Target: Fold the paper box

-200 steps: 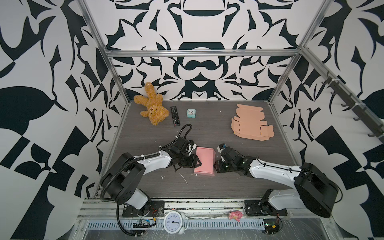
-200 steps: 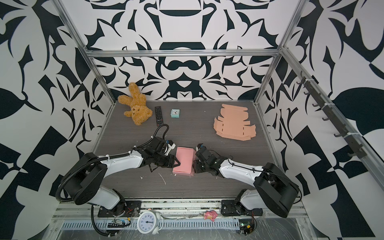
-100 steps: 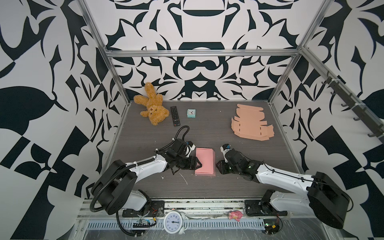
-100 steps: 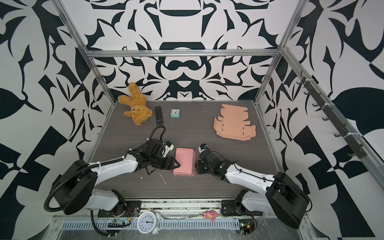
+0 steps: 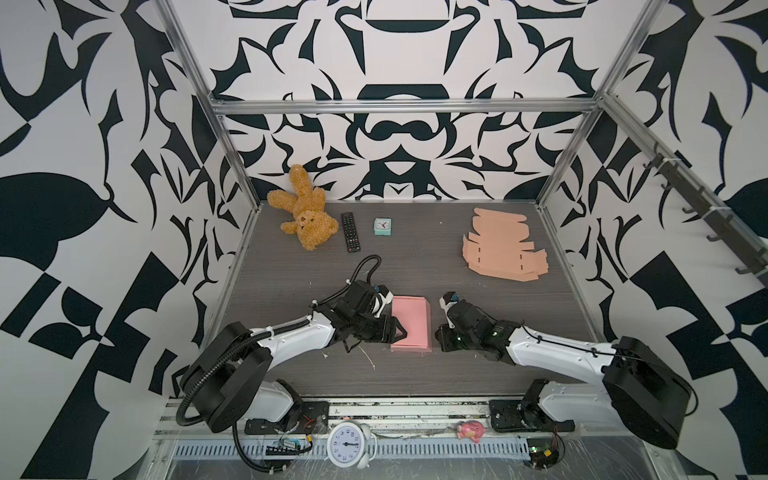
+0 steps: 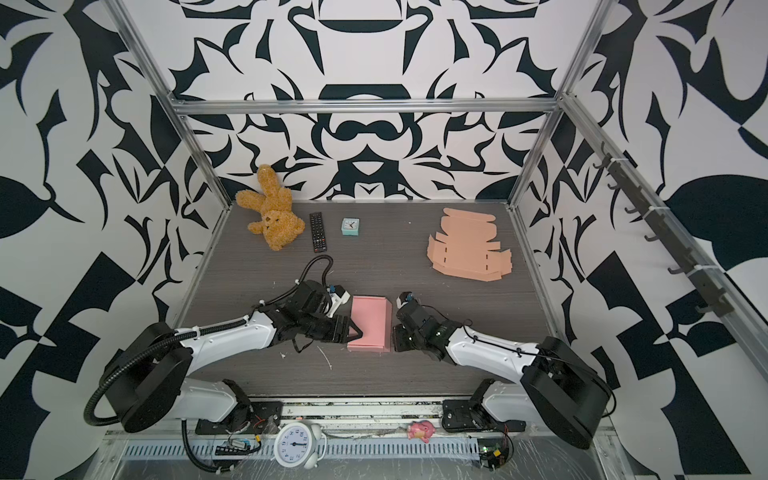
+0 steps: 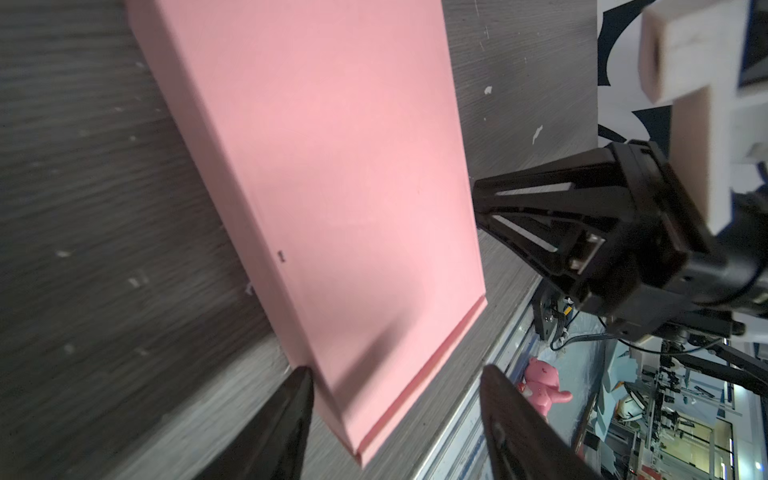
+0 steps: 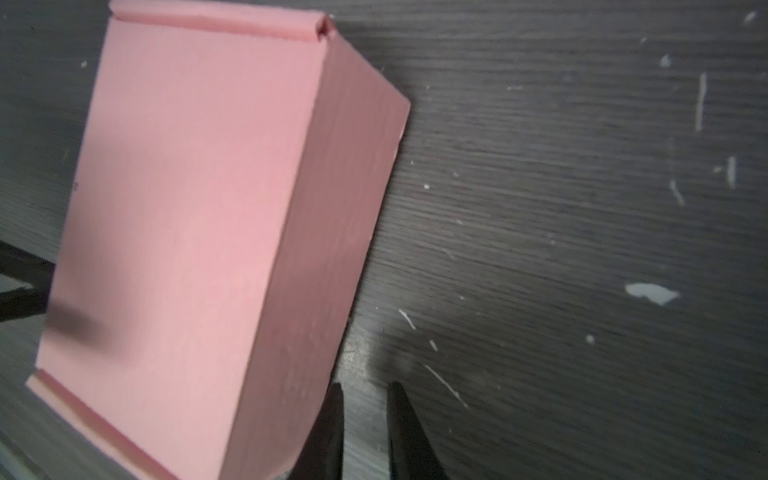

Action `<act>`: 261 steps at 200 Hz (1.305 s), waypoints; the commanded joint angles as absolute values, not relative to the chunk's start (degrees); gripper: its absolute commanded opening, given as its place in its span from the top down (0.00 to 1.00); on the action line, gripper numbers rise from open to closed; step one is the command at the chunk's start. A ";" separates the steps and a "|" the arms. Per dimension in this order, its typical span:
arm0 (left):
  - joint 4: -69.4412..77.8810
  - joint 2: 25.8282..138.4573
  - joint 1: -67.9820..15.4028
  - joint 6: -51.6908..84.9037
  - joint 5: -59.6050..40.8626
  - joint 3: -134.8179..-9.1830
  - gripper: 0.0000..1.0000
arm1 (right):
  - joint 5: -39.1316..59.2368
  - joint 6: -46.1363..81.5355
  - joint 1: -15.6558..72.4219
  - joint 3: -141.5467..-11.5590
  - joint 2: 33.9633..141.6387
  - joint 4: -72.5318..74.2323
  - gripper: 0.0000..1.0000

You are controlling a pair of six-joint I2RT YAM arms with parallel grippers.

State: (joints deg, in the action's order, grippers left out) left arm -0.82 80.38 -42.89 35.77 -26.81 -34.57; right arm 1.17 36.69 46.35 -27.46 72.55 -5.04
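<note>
The folded pink box point(image 5: 410, 323) lies flat on the tabletop point(image 5: 291, 270) between two arms, the left claw point(image 7: 397, 370) spread astride one corner, the right claw point(image 8: 365, 386) nearly together and empty beside it, apparently squaring its sides.

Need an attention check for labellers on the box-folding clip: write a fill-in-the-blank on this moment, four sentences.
1. The folded box between the two grippers is ___ in colour.
2. In both top views the flat cardboard blanks lie at the back ___ of the table.
3. Between the teddy bear and the small clock lies a black ___.
4. The left gripper has its jaws ___.

Missing words: pink; right; remote; open.
</note>
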 commanded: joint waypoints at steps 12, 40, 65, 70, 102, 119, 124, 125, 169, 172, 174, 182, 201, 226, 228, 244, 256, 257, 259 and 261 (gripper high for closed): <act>2.33 82.59 -44.40 37.70 -27.15 -33.54 0.34 | 2.09 37.26 47.17 -28.76 74.11 -3.00 0.81; 3.20 83.62 -45.43 38.30 -26.98 -33.93 0.35 | 2.06 37.61 47.84 -28.74 74.61 -2.23 0.81; 4.06 84.36 -46.05 38.82 -26.89 -34.18 0.36 | 2.19 37.92 48.67 -28.73 75.01 -1.59 0.82; 4.27 84.61 -46.22 38.98 -26.88 -34.18 0.36 | 2.10 37.99 48.90 -28.89 75.22 -1.55 0.82; 5.52 85.13 -47.00 39.94 -27.07 -34.13 0.38 | 2.61 38.56 49.96 -29.35 75.63 -0.31 0.82; 5.62 84.78 -47.20 40.16 -27.07 -34.28 0.38 | 3.08 38.91 50.36 -29.91 75.62 0.29 0.82; 5.62 84.65 -47.26 40.24 -27.07 -34.33 0.39 | 3.22 39.02 50.50 -29.91 75.54 0.55 0.82; 5.62 84.64 -47.27 40.25 -27.03 -34.30 0.39 | 3.28 39.02 50.52 -29.90 75.57 0.63 0.82; 5.92 84.24 -47.72 40.85 -27.14 -34.39 0.40 | 4.70 40.12 51.37 -30.43 75.41 2.81 0.82; 5.97 84.22 -47.77 40.94 -27.16 -34.38 0.40 | 4.91 40.31 51.45 -30.41 75.41 3.08 0.82; 6.02 84.23 -47.80 41.00 -27.20 -34.37 0.40 | 5.03 40.47 51.45 -30.41 75.39 3.21 0.82; 6.31 84.14 -47.81 41.20 -27.35 -34.36 0.40 | 5.63 41.13 51.70 -30.12 75.36 4.33 0.82; 6.68 83.97 -47.98 41.50 -27.51 -34.32 0.40 | 7.47 43.09 52.11 -29.11 75.38 7.93 0.82; 6.85 83.34 -48.02 41.74 -27.29 -33.82 0.40 | 7.53 44.05 52.66 -28.65 75.39 9.14 0.82; 6.86 83.32 -48.00 41.75 -27.24 -33.83 0.40 | 7.48 44.04 52.65 -28.59 75.43 9.14 0.82; 6.85 83.16 -48.00 41.75 -27.16 -33.44 0.40 | 7.37 43.86 52.74 -28.48 75.83 8.87 0.82; 6.77 83.14 -48.03 41.75 -26.94 -32.94 0.40 | 6.48 43.62 52.80 -28.31 75.76 7.91 0.82; 6.77 83.14 -48.06 41.75 -26.96 -32.95 0.40 | 6.36 43.61 52.77 -28.22 75.72 7.78 0.82; 6.77 82.97 -48.00 41.70 -26.98 -32.89 0.40 | 6.14 43.60 52.81 -28.15 75.69 7.68 0.82; 6.77 82.99 -48.01 41.72 -26.94 -32.77 0.40 | 5.86 43.59 52.77 -28.02 75.54 7.41 0.82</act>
State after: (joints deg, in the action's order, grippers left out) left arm 2.24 84.27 -46.74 41.34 -24.36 -33.76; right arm 0.97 42.96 50.78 -27.31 75.85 -1.58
